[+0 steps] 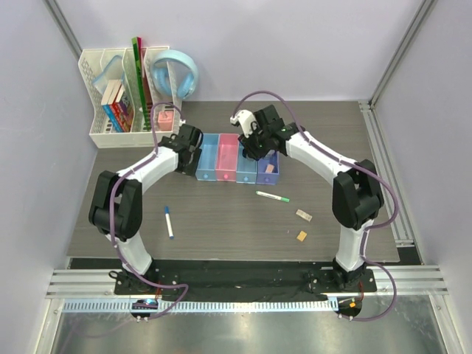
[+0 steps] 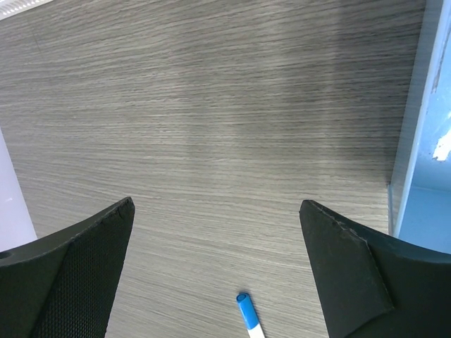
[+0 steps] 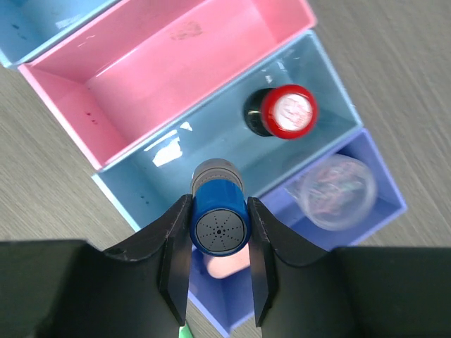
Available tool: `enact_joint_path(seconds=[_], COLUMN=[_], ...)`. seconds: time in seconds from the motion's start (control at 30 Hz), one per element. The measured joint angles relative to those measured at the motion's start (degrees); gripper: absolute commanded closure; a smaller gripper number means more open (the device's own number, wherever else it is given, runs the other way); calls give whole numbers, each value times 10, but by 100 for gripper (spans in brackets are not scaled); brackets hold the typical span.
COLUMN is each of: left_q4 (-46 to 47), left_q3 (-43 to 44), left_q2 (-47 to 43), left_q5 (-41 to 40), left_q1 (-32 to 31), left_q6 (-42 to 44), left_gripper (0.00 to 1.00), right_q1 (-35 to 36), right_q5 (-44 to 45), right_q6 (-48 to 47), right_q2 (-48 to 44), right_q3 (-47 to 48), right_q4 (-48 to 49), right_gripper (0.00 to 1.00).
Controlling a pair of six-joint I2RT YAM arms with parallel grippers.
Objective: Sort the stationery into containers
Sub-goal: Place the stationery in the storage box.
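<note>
The containers are a joined row of a blue (image 1: 208, 158), a pink (image 1: 228, 156), a blue (image 1: 246, 169) and a purple (image 1: 268, 169) bin at mid-table. My right gripper (image 3: 218, 220) is shut on a blue-bodied cylinder with a grey end (image 3: 219, 215), held above the second blue bin (image 3: 211, 141). A red-capped cylinder (image 3: 282, 113) lies in that bin. The purple bin (image 3: 384, 186) holds a pink eraser (image 3: 229, 264) and a clear round box (image 3: 331, 191). My left gripper (image 2: 217, 208) is open and empty over bare table, left of the first blue bin (image 2: 423, 141).
On the table lie a white marker with a blue cap (image 1: 169, 221), also in the left wrist view (image 2: 246, 310), a thin pen with a green tip (image 1: 272, 196) and two small erasers (image 1: 304, 215) (image 1: 302, 235). A white mesh organizer (image 1: 122, 88) and headphones (image 1: 177, 74) stand back left.
</note>
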Motion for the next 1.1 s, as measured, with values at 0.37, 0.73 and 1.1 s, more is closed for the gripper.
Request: enact_joint_path(seconds=[0.37,0.73,1.1], left_q4=[5,14,19], left_q3=[4,7,7], left_q2=[22,22,23], left_q5=[0,0,0], left_q1=[0,0,0], left_q6=[11,16,25], left_gripper=[0,0,0], right_q1=[32,34,36], right_q5=[1,9,18], right_q6=[1,1,-1], right_q2=[43,85,85], right_q3=[1,0,-1], right_q4=[14,22,29], right_gripper=[81,67,48])
